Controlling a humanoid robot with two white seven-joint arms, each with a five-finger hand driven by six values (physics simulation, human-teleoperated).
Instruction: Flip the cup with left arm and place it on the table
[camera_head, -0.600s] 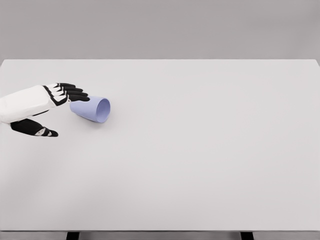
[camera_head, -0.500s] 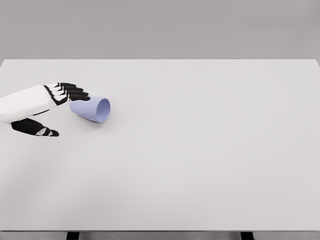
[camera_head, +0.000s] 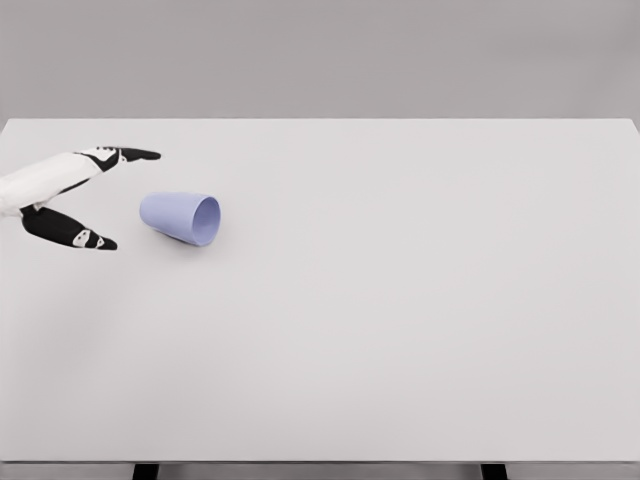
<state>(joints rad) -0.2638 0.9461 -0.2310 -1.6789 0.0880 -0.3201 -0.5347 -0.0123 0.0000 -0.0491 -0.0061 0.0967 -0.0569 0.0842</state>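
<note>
At frame left, my left hand (camera_head: 75, 195) is spread, holding nothing, beside the cup (camera_head: 181, 217) lying sideways. I should straddle its closed end squarely before closing.

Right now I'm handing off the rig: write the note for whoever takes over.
Left robot hand: open, fingers spread, holding nothing, at the table's left edge, just left of the cup and apart from it.
Right arm: out of view.
Cup: lilac, lying on its side on the white table, mouth facing right and toward the camera.
Done: nothing; cup not grasped or flipped.
Left: close the left robot hand on the cup, turn it upright, set it on the table.
</note>
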